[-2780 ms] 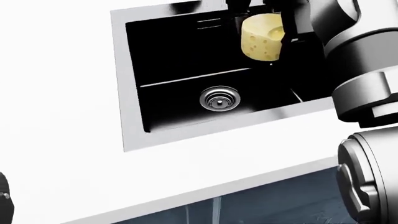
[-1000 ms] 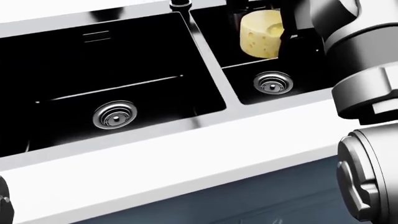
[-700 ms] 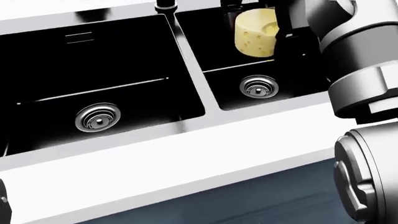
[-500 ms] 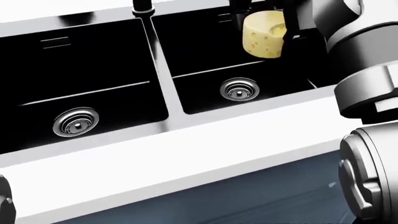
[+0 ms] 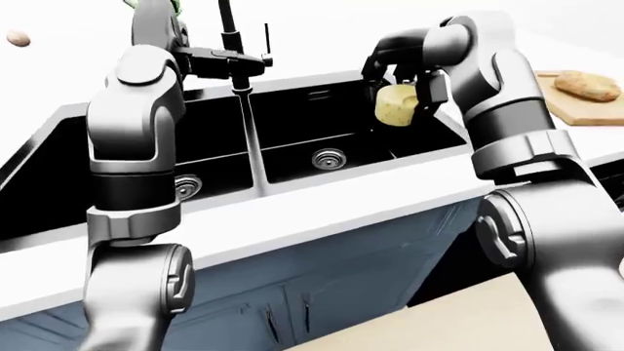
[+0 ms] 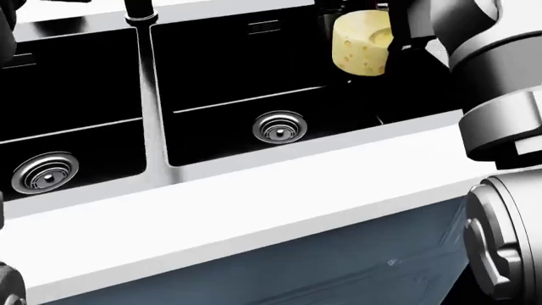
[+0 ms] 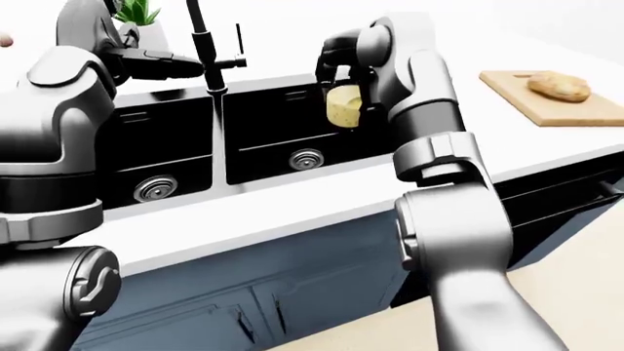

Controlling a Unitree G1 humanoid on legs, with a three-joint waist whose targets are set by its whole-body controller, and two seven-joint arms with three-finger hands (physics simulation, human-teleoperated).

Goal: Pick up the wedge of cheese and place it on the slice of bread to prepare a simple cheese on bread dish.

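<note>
A white table [image 5: 322, 212] runs across the views, with a black double sink [image 7: 263, 139] set into it, two square basins side by side, each with a round metal drain [image 6: 279, 127] on its floor. A thin metal divider [image 6: 150, 101] parts the basins, and a dark tap [image 7: 207, 44] rises at the top edge of the sink, just above that divider. Below the table's lip are blue-grey cabinet doors [image 7: 263, 292], and a pale beige floor [image 5: 468, 322] shows at the bottom of the left-eye view.

The right robot hand [image 5: 400, 77] is clenched on the wedge of cheese [image 6: 363, 43], a pale yellow piece with small holes, held in the air over the right-hand basin, clear of the sink floor. Dark fingers [image 6: 398, 32] press against its right side in the head view.

On the table to the right of the sink, well apart from the cheese, lies a wooden board [image 7: 551, 99] carrying the slice of bread [image 7: 558, 86], a rounded brown piece.

The left arm [image 5: 132, 146] is raised at the left of the eye views, its forearm reaching toward the tap; whether the left robot hand is released or clenched cannot be told. A green potted plant [image 7: 137, 14] stands near the top left of the right-eye view
</note>
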